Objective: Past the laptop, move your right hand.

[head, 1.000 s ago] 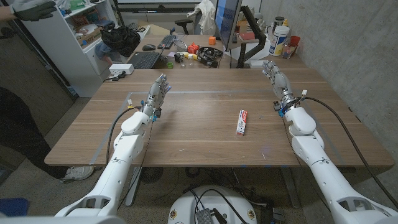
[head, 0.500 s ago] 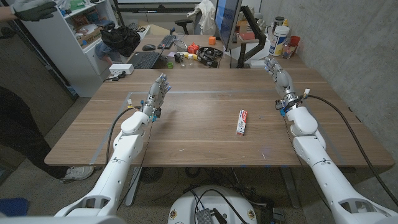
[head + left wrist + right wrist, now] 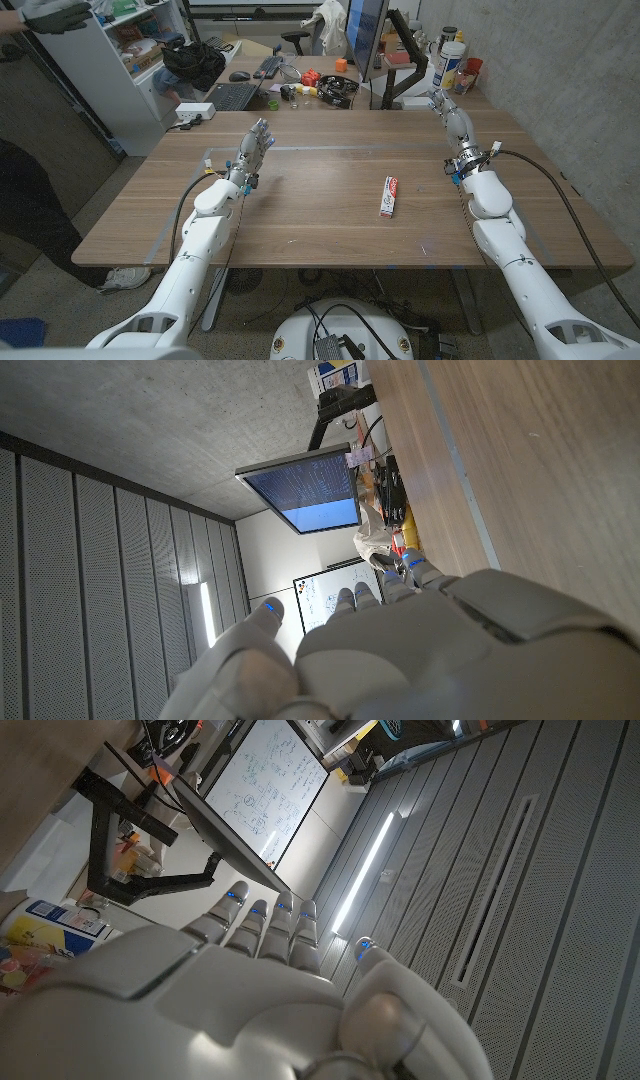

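Right hand (image 3: 448,112) is hovering at upper right of frame, fingers extended and holding nothing. No laptop is showing on the table (image 3: 320,215); only a toothpaste tube (image 3: 389,195) is lying lower-left of that hand, long axis running near-to-far.

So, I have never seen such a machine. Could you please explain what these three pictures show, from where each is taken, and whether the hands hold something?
This is a robot with two arms, standing at a wooden table. The head view looks down from its head: its left hand and right hand both reach forward over the table, fingers apart, holding nothing. A toothpaste tube lies on the table between them, nearer the right arm, touched by neither. No laptop is on this table. The other two pictures come from cameras on each wrist, looking along the palm of that hand; they are turned, so the room looks tilted. A monitor stands on the desk behind.
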Available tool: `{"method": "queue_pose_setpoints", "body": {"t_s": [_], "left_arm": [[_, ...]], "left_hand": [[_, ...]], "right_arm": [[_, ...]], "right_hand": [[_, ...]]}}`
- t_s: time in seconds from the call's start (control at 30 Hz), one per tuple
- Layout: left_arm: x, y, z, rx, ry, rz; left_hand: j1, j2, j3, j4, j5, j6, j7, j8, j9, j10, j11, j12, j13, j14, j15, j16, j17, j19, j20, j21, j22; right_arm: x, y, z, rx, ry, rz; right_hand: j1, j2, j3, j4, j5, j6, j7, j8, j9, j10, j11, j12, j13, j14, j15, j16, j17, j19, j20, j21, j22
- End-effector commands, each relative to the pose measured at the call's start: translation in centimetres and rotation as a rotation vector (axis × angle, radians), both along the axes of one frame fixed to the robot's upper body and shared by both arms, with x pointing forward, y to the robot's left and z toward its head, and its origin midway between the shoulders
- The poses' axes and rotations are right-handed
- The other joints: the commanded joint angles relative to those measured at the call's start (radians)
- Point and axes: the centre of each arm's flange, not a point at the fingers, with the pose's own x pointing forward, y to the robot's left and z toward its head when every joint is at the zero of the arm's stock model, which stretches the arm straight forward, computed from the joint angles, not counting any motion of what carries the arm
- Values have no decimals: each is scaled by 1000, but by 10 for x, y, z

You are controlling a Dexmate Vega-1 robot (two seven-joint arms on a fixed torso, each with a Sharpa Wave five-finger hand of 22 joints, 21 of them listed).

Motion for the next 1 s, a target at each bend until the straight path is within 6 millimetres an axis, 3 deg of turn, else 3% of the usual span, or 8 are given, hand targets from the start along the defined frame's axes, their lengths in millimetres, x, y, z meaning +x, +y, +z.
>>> {"method": "queue_pose_setpoints", "body": {"t_s": [0.03,1.0], "left_arm": [[1,0,0,2,-1,-1],[1,3,0,7,-2,1]], "left_hand": [[2,105,-3,2,5,-63,-4,3,4,-51,-5,4,5,-104,-36,5,2,-46,-45,5,2],[2,105,-8,2,6,-62,-3,3,4,-51,-2,4,5,-103,-36,6,2,-47,-45,6,1]], "right_arm": [[-10,0,3,-16,-56,-30],[-29,-5,8,-54,-154,-104]], "right_hand": [[13,29,6,1,1,15,0,4,4,17,1,2,4,11,-18,7,0,17,-63,5,1],[18,27,12,-1,1,42,-2,3,4,42,-9,4,4,38,-23,6,0,36,-63,8,1]]}}
